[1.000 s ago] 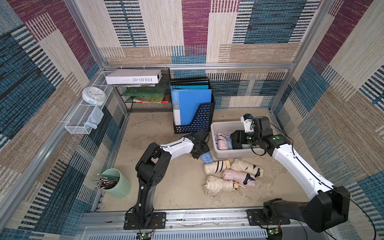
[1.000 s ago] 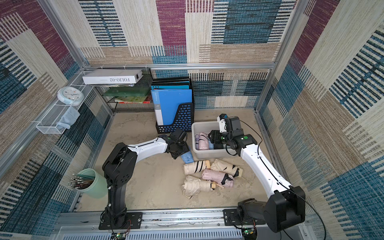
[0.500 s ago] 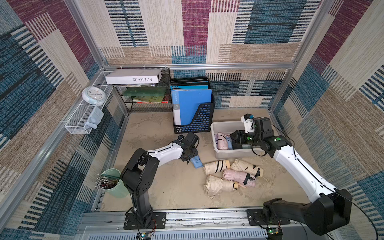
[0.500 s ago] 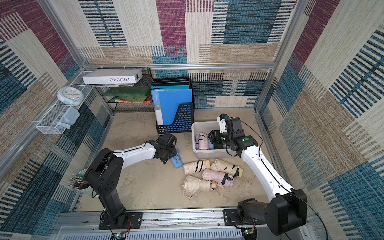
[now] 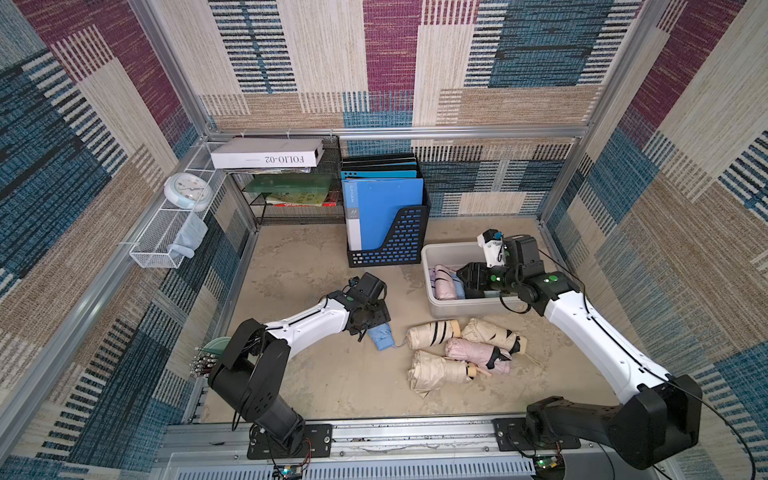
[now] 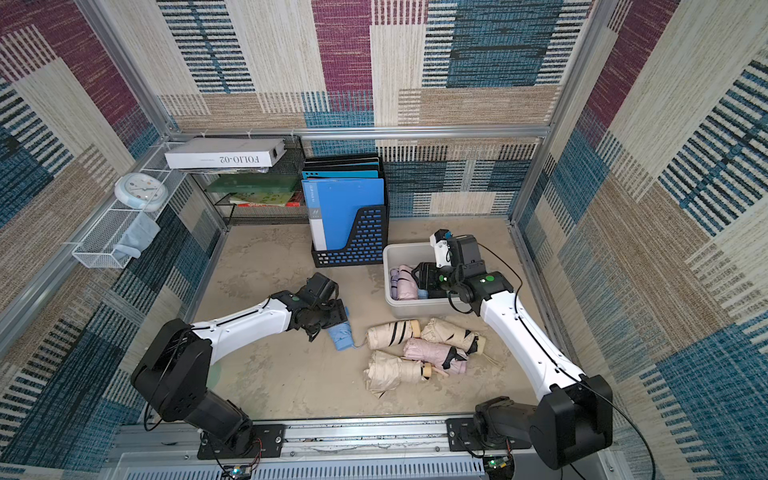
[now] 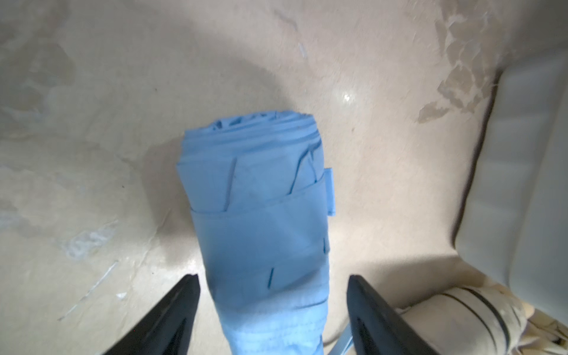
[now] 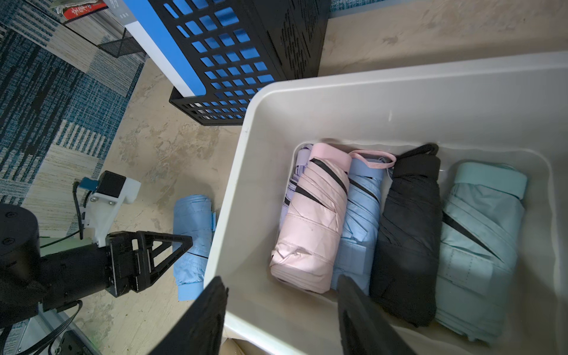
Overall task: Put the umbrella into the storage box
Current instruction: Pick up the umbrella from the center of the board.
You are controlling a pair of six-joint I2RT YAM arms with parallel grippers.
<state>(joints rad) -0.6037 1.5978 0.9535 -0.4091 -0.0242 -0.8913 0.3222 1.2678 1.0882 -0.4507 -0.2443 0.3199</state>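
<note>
Left wrist view gives me the left claw [image 7: 272, 278] released, its jaws standing either side of the blue umbrella [image 7: 258, 199] with a gap on each side. That umbrella lies flat on the counter [image 7: 92, 138], outside the box [image 8: 399, 76] and near it. Right wrist view shows me the right claw [image 8: 281, 281] spread and empty, hovering over the box. Inside lie folded umbrellas side by side, among them a pink umbrella [image 8: 310, 215], a black umbrella [image 8: 405, 233] and a mint umbrella [image 8: 479, 246]. In a top view, a loose heap [image 5: 457, 353] of beige and pink ones sits on the counter before the box.
</note>
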